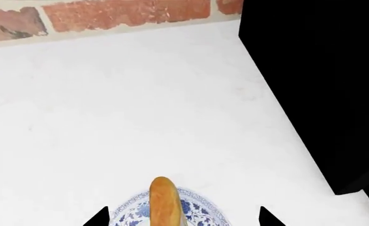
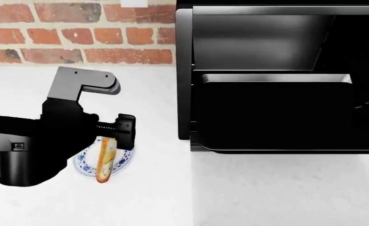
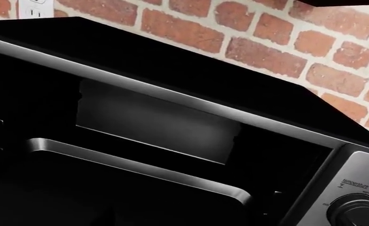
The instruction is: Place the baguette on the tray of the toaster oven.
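The baguette [image 2: 105, 161] lies on a small blue-and-white plate [image 2: 84, 165], one end sticking out past the rim. My left gripper [image 2: 118, 136] hovers over it, open. In the left wrist view the baguette [image 1: 165, 200] sits between the two wide-apart black fingertips [image 1: 98, 219], and nothing touches it. The toaster oven [image 2: 184, 70] stands open to the right, with the black tray [image 2: 272, 117] inside it. The right wrist view looks into the oven at the tray's rim [image 3: 140, 165]. My right gripper is lost against the black.
A red brick wall [image 2: 77, 33] runs behind the white counter [image 2: 266, 193]. The oven's dark side [image 1: 316, 84] stands close beside the plate [image 1: 202, 210]. A round temperature knob [image 3: 355, 207] is on the oven's silver panel.
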You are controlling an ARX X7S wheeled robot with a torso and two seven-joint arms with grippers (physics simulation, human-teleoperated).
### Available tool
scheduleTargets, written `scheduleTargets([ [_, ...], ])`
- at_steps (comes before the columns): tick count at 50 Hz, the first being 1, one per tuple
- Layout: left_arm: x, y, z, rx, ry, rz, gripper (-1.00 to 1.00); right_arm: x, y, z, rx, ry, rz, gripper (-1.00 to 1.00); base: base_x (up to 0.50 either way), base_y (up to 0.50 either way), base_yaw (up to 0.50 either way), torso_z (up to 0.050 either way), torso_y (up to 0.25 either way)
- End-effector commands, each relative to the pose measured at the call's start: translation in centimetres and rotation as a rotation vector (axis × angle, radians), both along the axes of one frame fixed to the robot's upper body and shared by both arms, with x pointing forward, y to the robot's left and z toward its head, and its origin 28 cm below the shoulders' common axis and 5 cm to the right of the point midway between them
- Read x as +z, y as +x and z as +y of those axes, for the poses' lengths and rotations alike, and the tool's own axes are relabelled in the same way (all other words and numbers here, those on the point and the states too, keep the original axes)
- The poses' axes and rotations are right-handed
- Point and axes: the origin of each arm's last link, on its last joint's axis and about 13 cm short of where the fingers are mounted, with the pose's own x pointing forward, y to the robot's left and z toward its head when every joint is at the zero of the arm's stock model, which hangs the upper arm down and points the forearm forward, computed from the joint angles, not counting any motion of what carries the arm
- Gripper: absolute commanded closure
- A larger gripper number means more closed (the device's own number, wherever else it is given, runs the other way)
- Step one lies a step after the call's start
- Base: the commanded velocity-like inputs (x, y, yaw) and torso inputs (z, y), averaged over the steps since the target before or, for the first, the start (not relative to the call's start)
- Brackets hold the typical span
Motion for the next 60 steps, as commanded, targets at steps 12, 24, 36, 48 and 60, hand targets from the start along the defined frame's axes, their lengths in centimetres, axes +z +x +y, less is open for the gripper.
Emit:
scheduleTargets([
  [12, -2.1, 0.2, -0.4, 0.019, 0.009, 0.094, -1.00, -0.3, -0.1, 0.0, -0.002, 0.000, 0.005, -1.00, 0.00, 0.00, 0.00, 0.000, 0.000],
  [24, -3.3, 0.5, -0.4, 0.026, 0.014, 0.119, -1.00, 0.1, -0.4, 0.1, 0.002, 0.021, -0.014, -1.00, 0.00, 0.00, 0.00, 0.000, 0.000],
  [36, -3.8, 0.7, -0.5, 0.025, 0.016, 0.151, -1.00, 0.0, -0.5, 0.0, 0.004, 0.020, -0.012, -1.00, 0.00, 0.00, 0.00, 0.000, 0.000],
  [48, -3.3, 0.8, -0.5, 0.033, 0.010, 0.163, -1.00, -0.1, -0.5, -0.1, 0.001, 0.020, -0.010, -1.00, 0.00, 0.00, 0.00, 0.000, 0.000],
  [60, -3.6, 0.7, -0.5, 0.034, 0.012, 0.180, -1.00, -0.2, -0.7, -0.2, -0.002, 0.018, -0.007, -1.00, 0.00, 0.00, 0.00, 0.000, 0.000],
])
